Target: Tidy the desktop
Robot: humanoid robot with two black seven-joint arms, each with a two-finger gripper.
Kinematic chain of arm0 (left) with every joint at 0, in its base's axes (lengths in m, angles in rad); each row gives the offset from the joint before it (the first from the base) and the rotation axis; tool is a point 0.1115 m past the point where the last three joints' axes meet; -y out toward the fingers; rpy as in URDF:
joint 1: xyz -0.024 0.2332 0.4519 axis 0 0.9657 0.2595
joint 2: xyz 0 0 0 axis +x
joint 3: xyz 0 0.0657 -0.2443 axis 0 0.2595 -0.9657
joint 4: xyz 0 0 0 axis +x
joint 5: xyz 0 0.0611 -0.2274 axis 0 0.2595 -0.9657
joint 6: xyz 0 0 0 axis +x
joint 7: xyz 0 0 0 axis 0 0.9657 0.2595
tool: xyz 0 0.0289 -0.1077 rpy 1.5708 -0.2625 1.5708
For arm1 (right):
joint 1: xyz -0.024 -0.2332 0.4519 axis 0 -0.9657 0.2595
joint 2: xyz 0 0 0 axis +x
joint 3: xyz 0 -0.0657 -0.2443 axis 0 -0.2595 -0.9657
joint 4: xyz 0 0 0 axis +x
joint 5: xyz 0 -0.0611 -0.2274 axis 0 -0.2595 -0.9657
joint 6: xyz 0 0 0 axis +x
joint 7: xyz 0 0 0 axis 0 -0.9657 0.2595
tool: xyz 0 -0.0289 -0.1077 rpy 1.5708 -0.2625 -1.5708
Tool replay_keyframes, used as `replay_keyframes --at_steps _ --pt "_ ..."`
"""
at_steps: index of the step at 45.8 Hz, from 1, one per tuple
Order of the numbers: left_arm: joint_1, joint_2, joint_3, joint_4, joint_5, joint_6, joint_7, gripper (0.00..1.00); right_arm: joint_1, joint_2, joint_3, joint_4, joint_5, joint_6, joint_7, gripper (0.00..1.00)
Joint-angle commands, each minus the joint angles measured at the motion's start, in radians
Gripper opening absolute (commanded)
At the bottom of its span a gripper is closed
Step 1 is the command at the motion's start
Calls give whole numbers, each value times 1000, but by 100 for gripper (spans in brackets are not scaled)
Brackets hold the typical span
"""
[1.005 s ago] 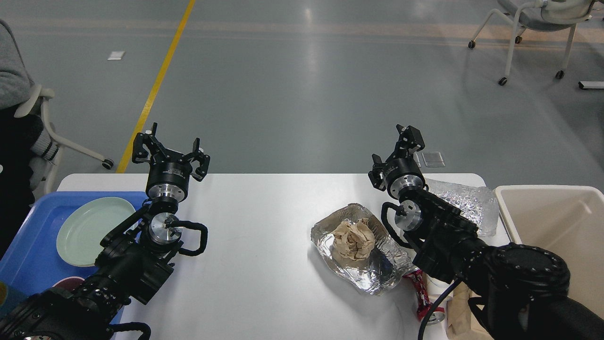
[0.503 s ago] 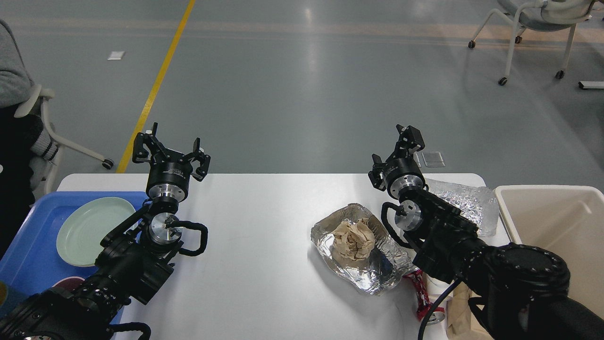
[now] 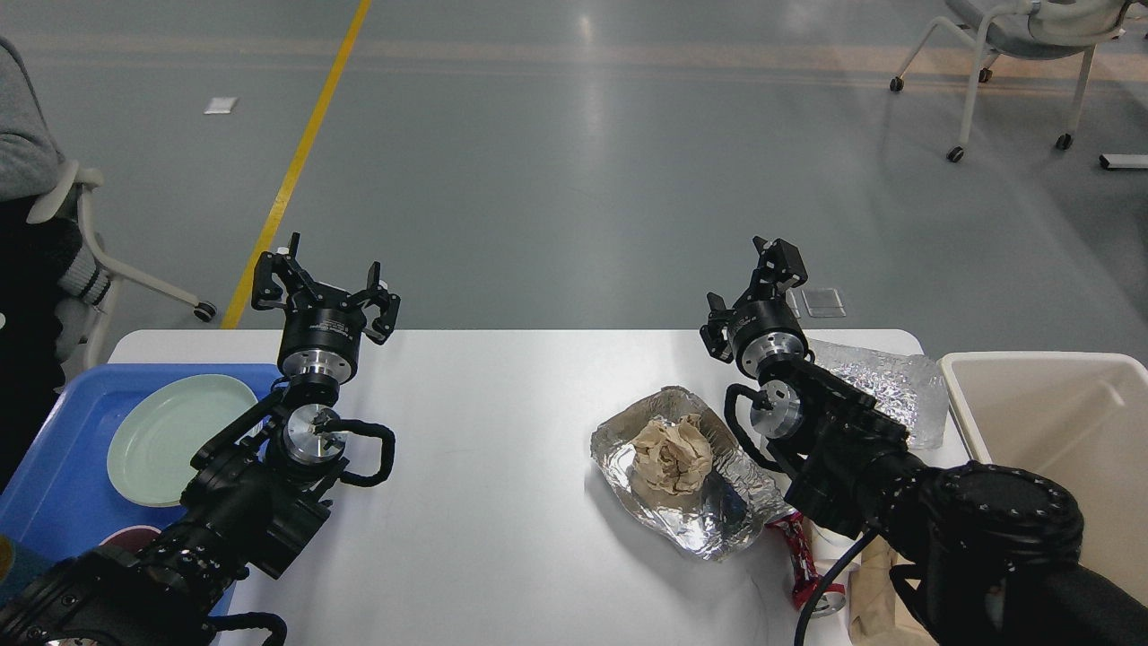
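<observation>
left gripper (image 3: 325, 278): fingers (image 3: 269, 274) spread apart, nothing between them, raised over the far edge of the desktop (image 3: 484, 467)
right gripper (image 3: 758, 283): seen edge-on, finger gap unclear
pale green plate (image 3: 175, 437): below-left of the left fingers, in the blue tray (image 3: 54, 484)
crumpled foil (image 3: 691, 502): below the right fingers, holds a brown paper wad (image 3: 671, 456)
beige bin (image 3: 1058, 440): right of the right fingers

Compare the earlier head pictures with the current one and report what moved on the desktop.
Nothing visibly changed. Both arms hang in the same poses over the desktop, the left gripper open and empty, the right gripper holding nothing. The foil tray with crumpled brown paper, the green plate on the blue tray and the beige bin lie as before.
</observation>
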Motion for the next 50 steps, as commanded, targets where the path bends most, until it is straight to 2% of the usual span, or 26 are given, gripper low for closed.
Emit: replay_keyframes --at_steps 1,50 --pt "0 0 0 0 0 0 0 100 -1 0 0 0 0 0 2 100" --pt "0 0 0 0 0 0 0 100 21 -35 5 -3 0 5 5 100"
